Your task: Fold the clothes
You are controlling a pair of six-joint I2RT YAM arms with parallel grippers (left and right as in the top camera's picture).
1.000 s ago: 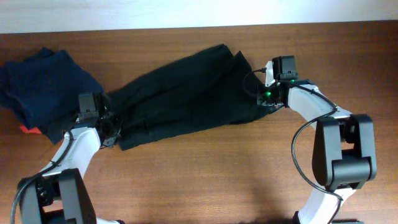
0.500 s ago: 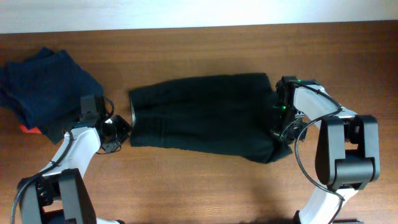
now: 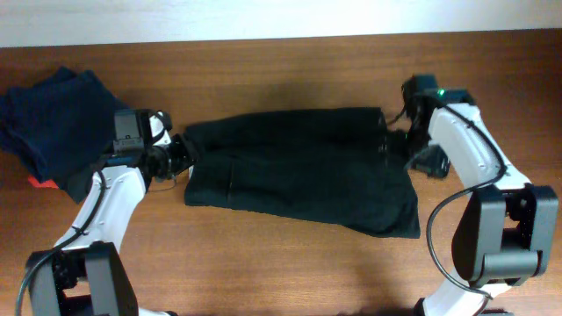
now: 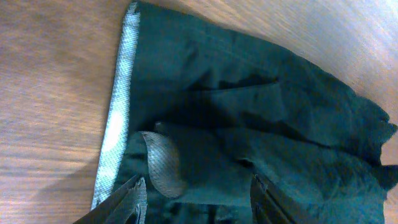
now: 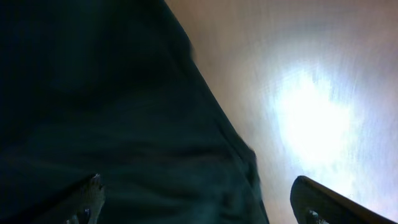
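Lying flat, the dark garment (image 3: 299,167) reaches beneath open left fingers (image 4: 132,202) and open right fingers (image 5: 314,202).

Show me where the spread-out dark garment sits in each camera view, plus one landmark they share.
Overhead: the dark garment lies flat across the middle of the picture.
Left wrist: the garment fills the centre and right, its pale hem band down the left side.
Right wrist: the garment fills the left half, dark and blurred.
Shared landmark: the wooden table, bare beside the garment in all three.
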